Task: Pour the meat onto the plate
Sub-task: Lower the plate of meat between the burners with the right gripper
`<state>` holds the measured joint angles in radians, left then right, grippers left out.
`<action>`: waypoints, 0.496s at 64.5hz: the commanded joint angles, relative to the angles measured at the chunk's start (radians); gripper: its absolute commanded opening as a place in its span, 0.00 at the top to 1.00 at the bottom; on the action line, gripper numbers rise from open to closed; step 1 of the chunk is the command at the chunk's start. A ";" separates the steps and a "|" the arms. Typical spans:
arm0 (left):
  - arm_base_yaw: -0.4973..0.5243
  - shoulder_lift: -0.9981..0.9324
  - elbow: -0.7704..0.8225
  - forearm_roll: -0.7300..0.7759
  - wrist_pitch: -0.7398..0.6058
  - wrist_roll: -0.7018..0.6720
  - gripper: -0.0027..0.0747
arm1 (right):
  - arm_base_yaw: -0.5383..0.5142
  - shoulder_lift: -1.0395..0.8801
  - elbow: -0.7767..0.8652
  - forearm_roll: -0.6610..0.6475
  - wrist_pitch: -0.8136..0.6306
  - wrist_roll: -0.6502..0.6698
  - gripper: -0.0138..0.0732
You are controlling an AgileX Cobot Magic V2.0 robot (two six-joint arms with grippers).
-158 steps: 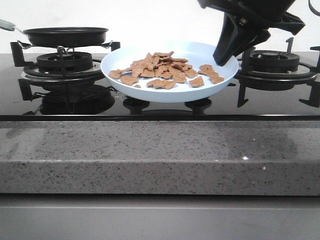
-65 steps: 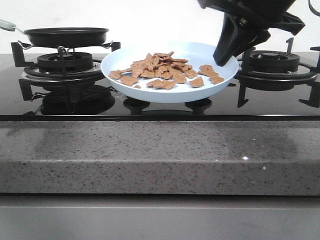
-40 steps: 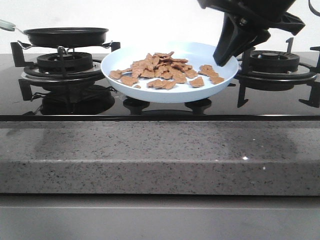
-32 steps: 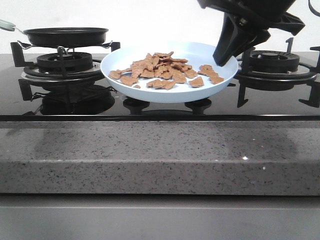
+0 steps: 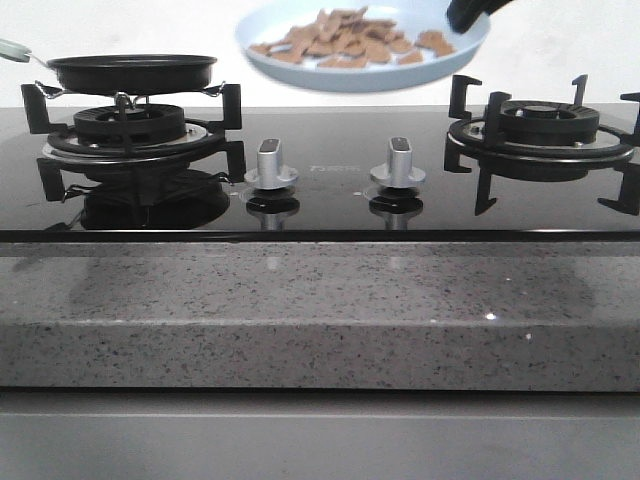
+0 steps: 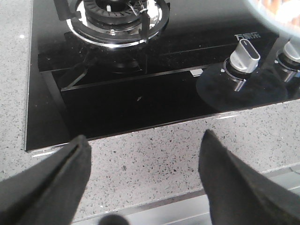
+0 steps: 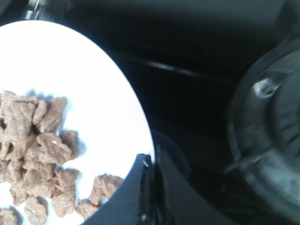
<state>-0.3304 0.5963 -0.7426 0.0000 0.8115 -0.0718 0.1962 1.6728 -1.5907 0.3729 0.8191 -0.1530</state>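
The pale light-blue plate (image 5: 360, 76) hangs in the air above the hob's middle, at the top of the front view, roughly level. The meat (image 5: 345, 40) lies on it as a loose heap of reddish-brown pieces. My right gripper (image 5: 470, 12) is shut on the plate's right rim. In the right wrist view the gripper (image 7: 151, 161) pinches the rim of the plate (image 7: 93, 93), with the meat (image 7: 37, 154) beside it. My left gripper (image 6: 145, 137) is open and empty over the stone countertop's front edge. It is out of the front view.
A black frying pan (image 5: 130, 70) sits on the left burner (image 5: 130, 125). The right burner (image 5: 540, 125) has raised black pan supports. Two silver knobs (image 5: 271, 165) (image 5: 397, 163) stand on the black glass hob. A speckled stone countertop (image 5: 320, 310) runs along the front.
My right gripper has lifted the plate with the meat from just above the hob up and a little right, uncovering the two knobs. The pan has not moved.
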 commanded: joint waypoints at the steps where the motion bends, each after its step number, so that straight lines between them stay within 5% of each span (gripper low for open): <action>1: -0.008 0.003 -0.025 0.000 -0.069 -0.010 0.34 | -0.026 0.012 -0.112 0.032 -0.005 -0.008 0.97; 32: -0.008 0.003 -0.025 0.000 -0.069 -0.010 0.34 | -0.035 0.326 -0.433 0.077 0.073 -0.008 0.97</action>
<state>-0.3304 0.5963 -0.7426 0.0000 0.8115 -0.0734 0.1663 2.0297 -1.9638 0.4023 0.9300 -0.1530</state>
